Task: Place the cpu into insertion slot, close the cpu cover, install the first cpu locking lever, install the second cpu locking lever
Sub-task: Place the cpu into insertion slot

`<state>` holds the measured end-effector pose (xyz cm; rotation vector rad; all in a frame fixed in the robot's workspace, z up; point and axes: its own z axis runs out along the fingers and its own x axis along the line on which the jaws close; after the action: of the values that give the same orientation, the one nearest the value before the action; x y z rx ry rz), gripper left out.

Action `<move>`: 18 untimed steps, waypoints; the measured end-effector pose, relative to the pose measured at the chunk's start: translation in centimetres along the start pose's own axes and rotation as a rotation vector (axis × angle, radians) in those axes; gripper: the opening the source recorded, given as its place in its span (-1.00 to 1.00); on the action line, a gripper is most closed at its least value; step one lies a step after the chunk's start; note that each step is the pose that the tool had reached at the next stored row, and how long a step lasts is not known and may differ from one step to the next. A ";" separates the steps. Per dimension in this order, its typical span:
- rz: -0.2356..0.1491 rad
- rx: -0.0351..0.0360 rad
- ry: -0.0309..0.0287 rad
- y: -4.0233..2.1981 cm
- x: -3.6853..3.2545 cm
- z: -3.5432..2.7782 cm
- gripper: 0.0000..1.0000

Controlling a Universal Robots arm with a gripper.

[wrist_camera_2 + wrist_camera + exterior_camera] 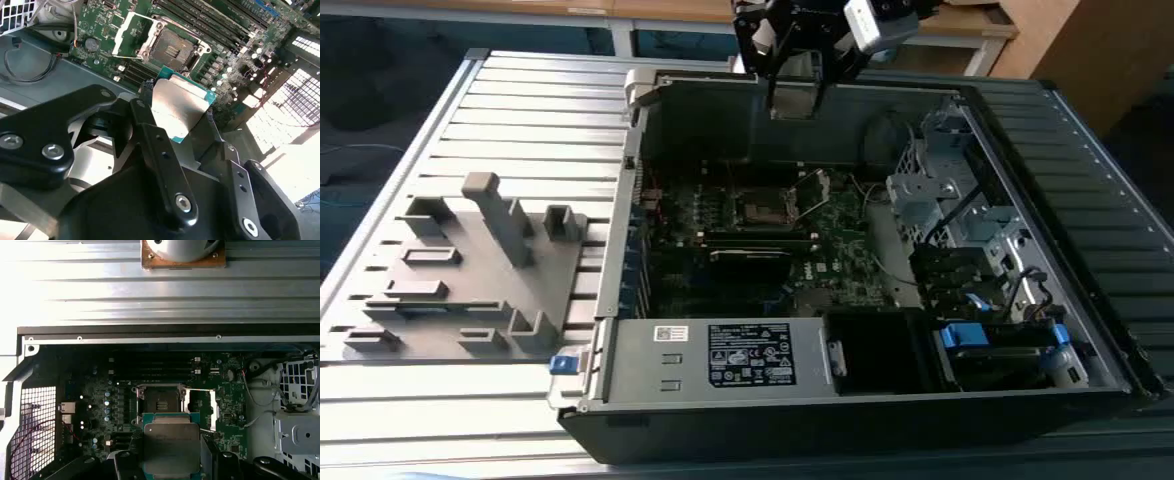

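In the exterior view the pincer (797, 105) hangs over the open case (1067, 250), well above the insertion slot (761, 208). In the second wrist view it grips the cpu (179, 107) by its edges: light, stiff, probably fragile underneath. In the first wrist view the cpu cover (212, 410) stands open.
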<state>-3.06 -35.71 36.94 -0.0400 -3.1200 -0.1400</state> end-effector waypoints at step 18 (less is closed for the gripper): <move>0.000 0.0073 -0.0011 -0.02 -0.01 0.24 0.08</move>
<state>-3.06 -35.71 36.69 -0.0400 -3.1215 -0.1287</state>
